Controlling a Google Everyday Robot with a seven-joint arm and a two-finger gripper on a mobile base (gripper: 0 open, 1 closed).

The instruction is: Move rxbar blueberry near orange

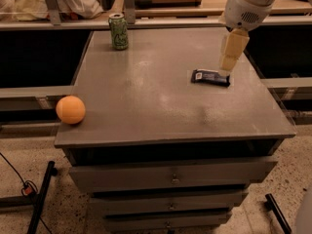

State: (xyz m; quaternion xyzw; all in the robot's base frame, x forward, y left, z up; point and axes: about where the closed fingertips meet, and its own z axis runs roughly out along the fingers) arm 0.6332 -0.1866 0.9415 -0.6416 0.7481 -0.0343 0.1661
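- Snack bar (210,77) is lying flat on the right half of the grey table top (146,96), toward the back edge, with its long side running roughly left to right.
- Its wrapper is showing dark navy to black, with a small white label patch at the left end. The printing on the patch is too small to read.
- The bar is sitting slightly askew, with its right end a little nearer the front edge than its left end.
- The gripper (225,68) is hanging from the white arm (248,6) at the upper right. It is pointing downward and leaning slightly to the left.
- Its cream-coloured tip is showing at the right end of the bar. Whether it is touching the wrapper cannot be told.
- Whether the gripper is open or closed cannot be told from this angle.
- The orange (70,109) is resting at the left edge of the table top, near the front corner. It is well apart from the bar, with most of the top's width lying between them.
- A green can (118,31) is standing upright near the back left corner, well apart from both the bar and the orange.
- Drawers (170,177) are facing the camera below the table top.
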